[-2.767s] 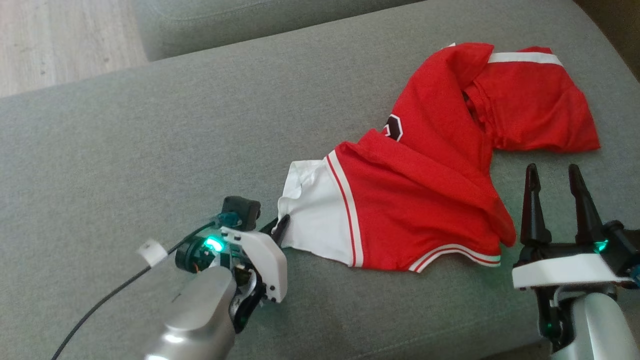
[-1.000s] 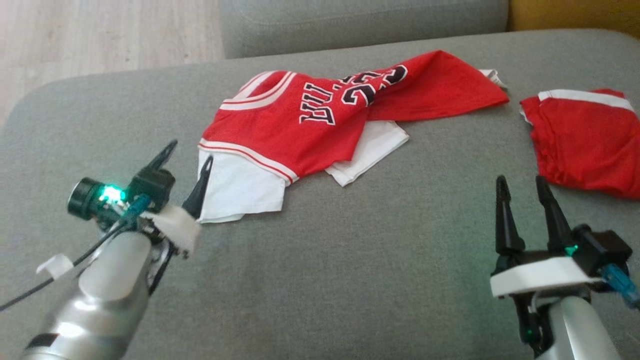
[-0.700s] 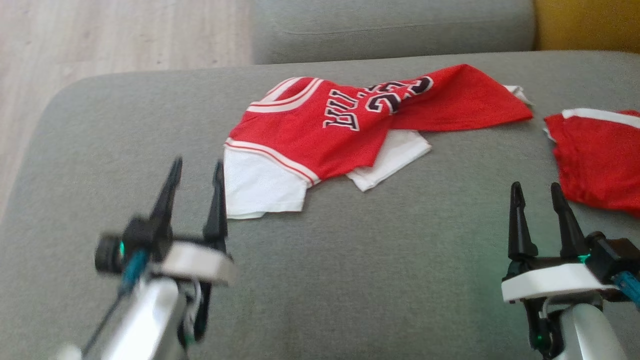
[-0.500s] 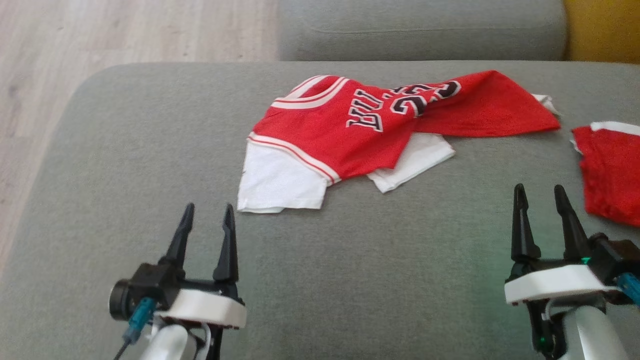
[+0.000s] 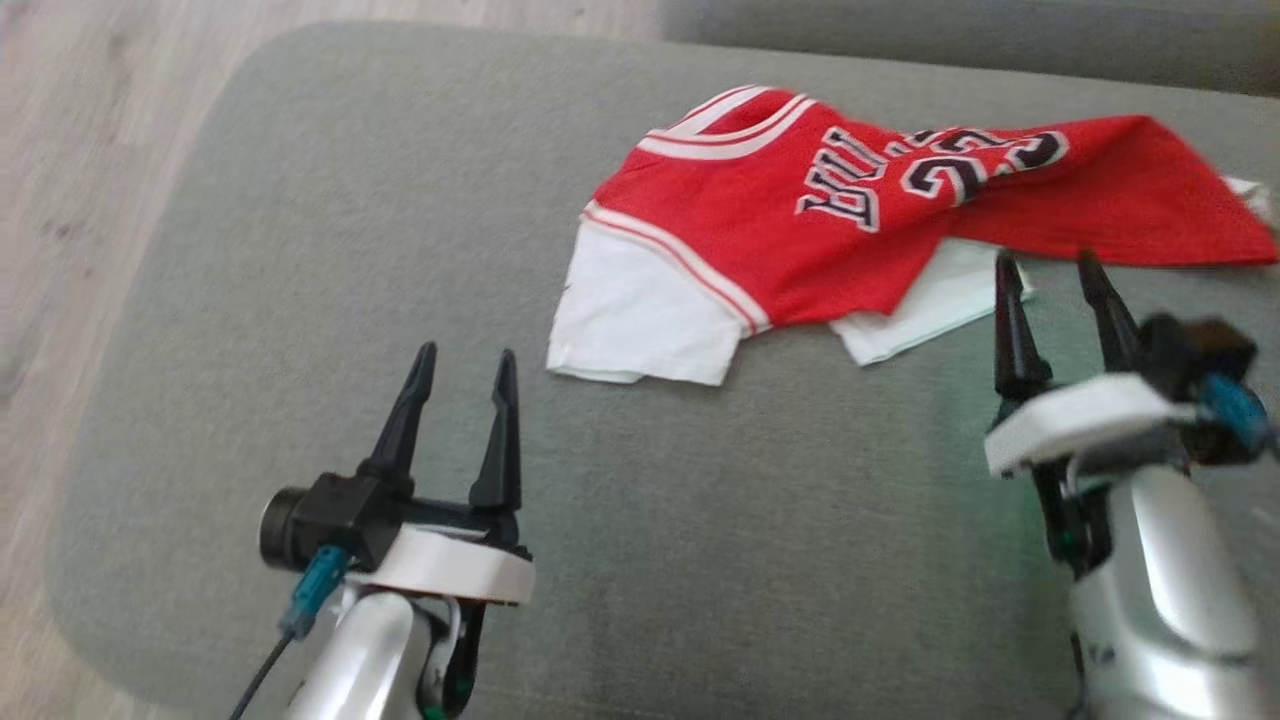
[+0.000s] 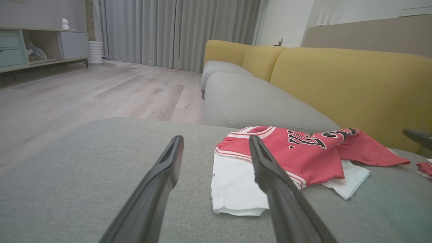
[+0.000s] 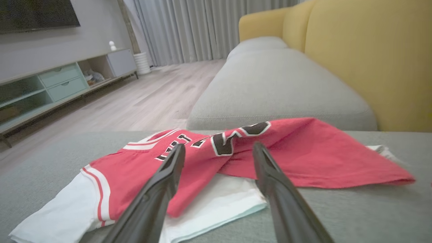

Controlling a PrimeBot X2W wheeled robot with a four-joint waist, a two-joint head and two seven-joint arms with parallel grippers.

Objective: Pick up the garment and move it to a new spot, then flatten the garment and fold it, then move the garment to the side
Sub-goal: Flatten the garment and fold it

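Note:
The garment (image 5: 850, 200) is a red jersey with black-and-white lettering and white sleeves. It lies loosely spread and part-folded on the grey sofa cushion (image 5: 700, 520). My left gripper (image 5: 467, 350) stands open over bare cushion, a short way in front and left of the white sleeve (image 5: 640, 320), holding nothing. In the left wrist view the garment (image 6: 303, 152) lies just beyond my left gripper (image 6: 215, 138). My right gripper (image 5: 1045, 257) is open too, its tips at the garment's near white edge (image 5: 930, 305). In the right wrist view the garment (image 7: 297, 152) spreads close ahead of my right gripper (image 7: 219, 145).
The cushion's rounded left edge drops to wooden floor (image 5: 60, 200). A second grey cushion (image 6: 253, 101) and the yellow backrest (image 6: 354, 87) lie beyond the garment. A scrap of another red cloth (image 6: 425, 167) shows at the far right. A low cabinet (image 7: 50, 84) stands across the room.
My left gripper has let go of the white sleeve and drawn back, open. The right gripper has come forward to the garment's near edge. The head camera has swung left and down.

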